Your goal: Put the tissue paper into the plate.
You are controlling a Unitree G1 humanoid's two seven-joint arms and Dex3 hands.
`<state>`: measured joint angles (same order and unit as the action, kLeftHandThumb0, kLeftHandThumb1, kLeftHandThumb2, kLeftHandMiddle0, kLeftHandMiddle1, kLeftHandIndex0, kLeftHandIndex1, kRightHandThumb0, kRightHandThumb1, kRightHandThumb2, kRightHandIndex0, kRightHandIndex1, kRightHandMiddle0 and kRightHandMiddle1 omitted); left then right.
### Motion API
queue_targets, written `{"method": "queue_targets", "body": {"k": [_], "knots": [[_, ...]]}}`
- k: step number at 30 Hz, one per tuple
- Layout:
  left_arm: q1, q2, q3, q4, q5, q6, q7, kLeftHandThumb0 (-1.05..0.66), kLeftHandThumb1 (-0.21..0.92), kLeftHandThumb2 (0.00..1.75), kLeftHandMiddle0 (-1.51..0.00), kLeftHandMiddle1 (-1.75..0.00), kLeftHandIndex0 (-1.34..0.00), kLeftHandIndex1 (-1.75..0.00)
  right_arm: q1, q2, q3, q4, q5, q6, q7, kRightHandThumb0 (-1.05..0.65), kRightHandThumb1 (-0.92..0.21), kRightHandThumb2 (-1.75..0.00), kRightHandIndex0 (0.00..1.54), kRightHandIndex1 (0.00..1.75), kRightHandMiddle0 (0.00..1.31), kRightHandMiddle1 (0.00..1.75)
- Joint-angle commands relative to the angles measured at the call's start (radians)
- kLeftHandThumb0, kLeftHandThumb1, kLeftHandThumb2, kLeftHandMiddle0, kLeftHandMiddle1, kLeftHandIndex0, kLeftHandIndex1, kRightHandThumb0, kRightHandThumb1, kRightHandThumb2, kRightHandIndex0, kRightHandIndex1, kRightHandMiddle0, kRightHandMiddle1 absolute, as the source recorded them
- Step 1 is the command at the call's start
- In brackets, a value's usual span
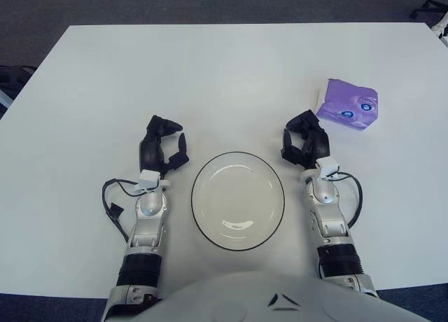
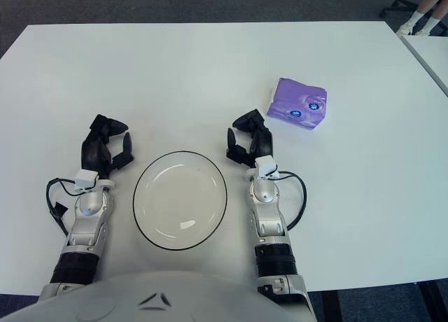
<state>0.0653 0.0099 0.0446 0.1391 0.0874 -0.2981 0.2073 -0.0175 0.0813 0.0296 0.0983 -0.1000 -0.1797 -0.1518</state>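
**Tissue pack untouched, plate waiting near the front edge**

Purple tissue paper pack [image 1: 348, 104] lying flat on the white counter [image 1: 210, 70], toward the right edge and roughly midway back, well apart from the plate [image 1: 238, 199]. Plate sitting empty near the middle of the front edge, between the two hands. Right hand [image 1: 306, 141] resting on the counter just right of the plate, nearer the pack than anything else but not touching it; fingers [image 1: 299, 123] loosely curled, grasping nothing. Left hand [image 1: 161, 145] parked left of the plate, fingers likewise half-curled and empty.

Nothing of the task done yet: pack to be fetched, carried toward the front edge and set inside the plate rim.

Judging by looks, a soft plastic-wrapped pack: light, squashy, slightly slick wrapper, no risk of breakage. Likely to give under pressure, so a firm pinch across the short sides or over the top from opposite edges should serve better than a touch at a corner, where the wrapper may simply crumple and slip. Best taken by the right hand, being closest. Plate looks glossy and shallow, so liable to slide if knocked on the way in
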Motion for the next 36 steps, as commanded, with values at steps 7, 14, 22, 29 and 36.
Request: {"method": "queue_targets", "body": {"k": [7,14,22,29,36], "knots": [[0.101,-0.021,-0.009,0.089,0.005,0.040,-0.005,-0.42,0.51,1.08,-0.80,-1.75,-0.46,-1.75,0.093,-0.008,-0.007,0.127,0.006,0.078,0.008,-0.41,-0.55,-1.04,0.66,1.63,0.43,1.75],[0.100,-0.025,-0.010,0.090,0.007,0.037,0.000,-0.42,0.51,1.09,-0.77,-1.75,-0.46,-1.75,0.089,-0.012,-0.005,0.135,0.000,0.055,0.004,-0.41,-0.54,-1.05,0.66,1.61,0.44,1.75],[0.099,-0.024,-0.013,0.093,0.013,0.031,0.002,-0.42,0.51,1.09,-0.76,-1.75,-0.46,-1.75,0.095,-0.015,-0.004,0.070,-0.008,0.041,0.000,-0.41,-0.53,-1.05,0.67,1.61,0.44,1.75],[0.097,-0.028,-0.011,0.096,0.009,0.035,0.005,-0.42,0.50,1.09,-0.77,-1.75,-0.46,-1.75,0.096,-0.042,0.001,-0.023,-0.040,-0.096,-0.007,-0.41,-0.53,-1.06,0.68,1.60,0.44,1.75],[0.094,-0.030,-0.011,0.098,0.009,0.039,0.007,-0.42,0.50,1.10,-0.76,-1.75,-0.47,-1.75,0.063,-0.121,-0.015,-0.052,-0.082,-0.248,0.009,-0.42,-0.52,-1.07,0.73,1.63,0.45,1.75]]}}
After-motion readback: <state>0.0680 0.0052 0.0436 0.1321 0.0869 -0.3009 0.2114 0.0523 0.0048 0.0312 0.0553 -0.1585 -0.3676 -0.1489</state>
